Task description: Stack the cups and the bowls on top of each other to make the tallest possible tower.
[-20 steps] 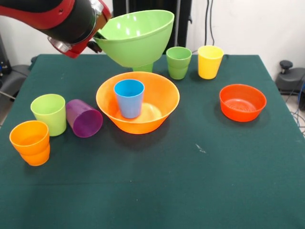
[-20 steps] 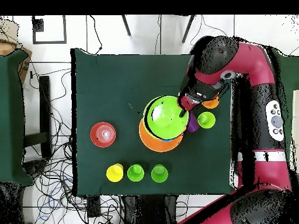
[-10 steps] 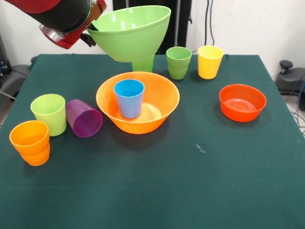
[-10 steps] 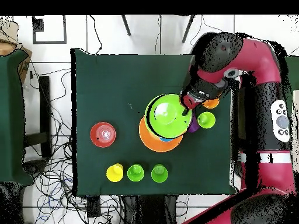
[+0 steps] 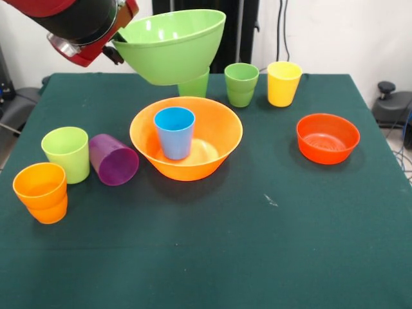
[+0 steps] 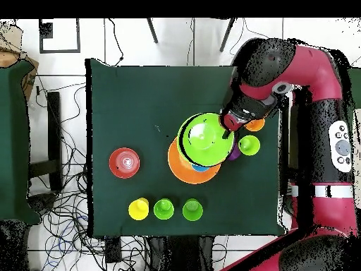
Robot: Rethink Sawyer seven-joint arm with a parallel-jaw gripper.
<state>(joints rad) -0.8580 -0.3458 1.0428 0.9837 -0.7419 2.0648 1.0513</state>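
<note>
My gripper (image 5: pixel 120 49) is shut on the rim of the large lime-green bowl (image 5: pixel 172 45) and holds it tilted in the air, above the large orange bowl (image 5: pixel 222 151). A blue cup (image 5: pixel 174 132) stands upright inside the orange bowl. In the overhead view the lime-green bowl (image 6: pixel 206 138) covers much of the orange bowl (image 6: pixel 178 168), with the gripper (image 6: pixel 227 126) at its edge. The red-orange bowl (image 5: pixel 327 138) sits alone on the right. A purple cup (image 5: pixel 113 159) lies on its side next to a lime cup (image 5: pixel 66 153) and an orange cup (image 5: pixel 42 192).
Along the far edge stand a yellow cup (image 5: pixel 284 83), a darker green cup (image 5: pixel 241 84) and another green cup (image 5: pixel 195 85) partly hidden behind the lifted bowl. The dark green table (image 5: pixel 257 244) has open room at the front. Cables and chair legs lie beyond it.
The arm has raised the lime-green bowl a little and carried it slightly left in the front view. Everything on the table has stayed put.
</note>
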